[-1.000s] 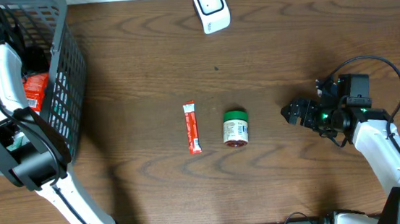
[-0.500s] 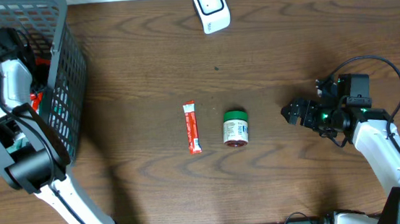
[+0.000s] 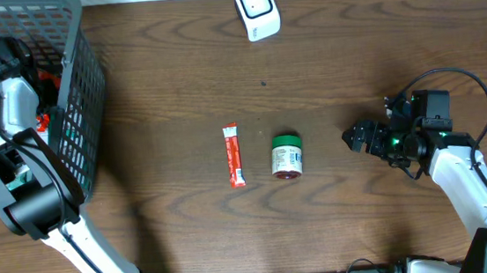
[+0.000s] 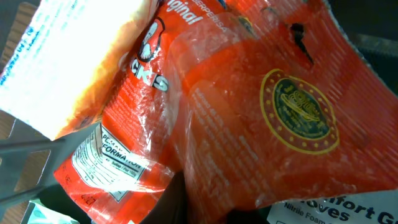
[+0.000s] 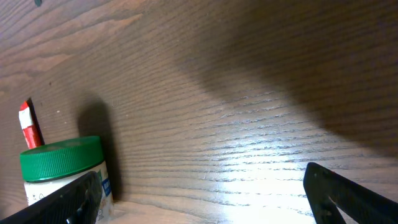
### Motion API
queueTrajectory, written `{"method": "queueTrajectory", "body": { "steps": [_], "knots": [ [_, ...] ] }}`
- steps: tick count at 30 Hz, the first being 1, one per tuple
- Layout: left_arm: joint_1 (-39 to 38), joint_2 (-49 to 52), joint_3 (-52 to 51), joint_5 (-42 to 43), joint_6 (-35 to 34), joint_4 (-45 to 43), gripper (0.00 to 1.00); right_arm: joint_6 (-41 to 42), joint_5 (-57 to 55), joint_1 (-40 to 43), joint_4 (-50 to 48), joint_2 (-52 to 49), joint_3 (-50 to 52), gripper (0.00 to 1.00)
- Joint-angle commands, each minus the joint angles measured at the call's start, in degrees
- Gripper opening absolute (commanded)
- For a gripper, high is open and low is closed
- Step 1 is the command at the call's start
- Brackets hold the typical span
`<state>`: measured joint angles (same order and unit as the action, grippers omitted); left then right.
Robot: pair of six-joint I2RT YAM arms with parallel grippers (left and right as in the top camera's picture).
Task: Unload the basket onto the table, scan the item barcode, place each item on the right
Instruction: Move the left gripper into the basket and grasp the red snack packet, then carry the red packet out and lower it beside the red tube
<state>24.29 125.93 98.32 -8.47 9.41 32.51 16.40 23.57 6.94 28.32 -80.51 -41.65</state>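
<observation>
A red snack bag [image 4: 261,112] with a gold seal fills the left wrist view, pressed close to the camera. From overhead, my left gripper [image 3: 32,66] is deep inside the grey basket [image 3: 81,98], shut on that red bag [image 3: 48,79]; its fingers are mostly hidden by the bag. The white barcode scanner [image 3: 256,9] stands at the table's far edge. My right gripper [image 3: 358,137] rests low over the table on the right, open and holding nothing, with its fingertips [image 5: 348,193] wide apart.
A red stick packet [image 3: 234,155] and a green-lidded jar [image 3: 287,156] lie mid-table; the jar [image 5: 62,171] is just ahead of my right gripper. In the basket, a white-and-blue pack [image 4: 56,62] and a glove box [image 4: 336,211] lie beside the bag.
My left gripper has closed on the red bag and moved lower into the basket, the bag shifting with it. The right arm has not moved.
</observation>
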Motion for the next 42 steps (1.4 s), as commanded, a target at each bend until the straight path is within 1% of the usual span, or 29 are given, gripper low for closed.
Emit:
{"method": "queueTrajectory", "body": {
  "steps": [1,8,12,16,19,21,23,26,30,33,37,39,42],
  "knots": [
    [0.3,-2.1,-0.8,1.8,-2.6,0.7,0.07,0.7,0.2,0.5,0.0,0.7,-0.7,0.99],
    [0.3,-17.5,-0.7,1.8,-9.2,0.9,0.07,0.7,0.2,0.5,0.0,0.7,-0.7,0.99],
    [0.3,-25.4,-0.7,1.8,-14.6,2.6,0.07,0.7,0.2,0.5,0.0,0.7,-0.7,0.99],
    [-0.2,-33.4,-0.7,1.8,-16.9,3.6,0.07,0.7,0.2,0.5,0.0,0.7,-0.7,0.99],
    [-1.4,-39.8,-0.7,1.8,-18.5,5.4,0.07,0.7,0.2,0.5,0.0,0.7,-0.7,0.99],
    [-3.1,-44.1,-0.7,1.8,-20.9,8.1,0.07,0.7,0.2,0.5,0.0,0.7,-0.7,0.99],
    [-5.5,-48.0,-0.7,4.2,-21.8,11.6,0.07,0.7,0.2,0.5,0.0,0.7,-0.7,0.99],
    [-9.4,-52.1,-0.7,10.7,-22.3,16.7,0.07,0.7,0.2,0.5,0.0,0.7,-0.7,0.99],
    [-15.9,-54.8,-0.8,17.6,-25.6,23.7,0.07,0.7,0.2,0.5,0.0,0.7,-0.7,0.99],
    [-22.7,-54.6,-2.5,19.1,-29.4,29.2,0.07,0.7,0.2,0.5,0.0,0.7,-0.7,0.99],
    [-31.2,-53.1,-9.4,18.9,-33.3,29.6,0.07,0.7,0.2,0.5,0.0,0.7,-0.7,0.99],
    [-34.0,-52.1,-13.1,18.9,-34.9,28.8,0.07,0.7,0.3,0.5,0.0,0.7,-0.7,0.99],
    [-37.7,-49.9,-19.1,16.6,-38.0,27.3,0.07,0.7,0.2,0.5,0.0,0.7,-0.7,0.99]
  ]
}}
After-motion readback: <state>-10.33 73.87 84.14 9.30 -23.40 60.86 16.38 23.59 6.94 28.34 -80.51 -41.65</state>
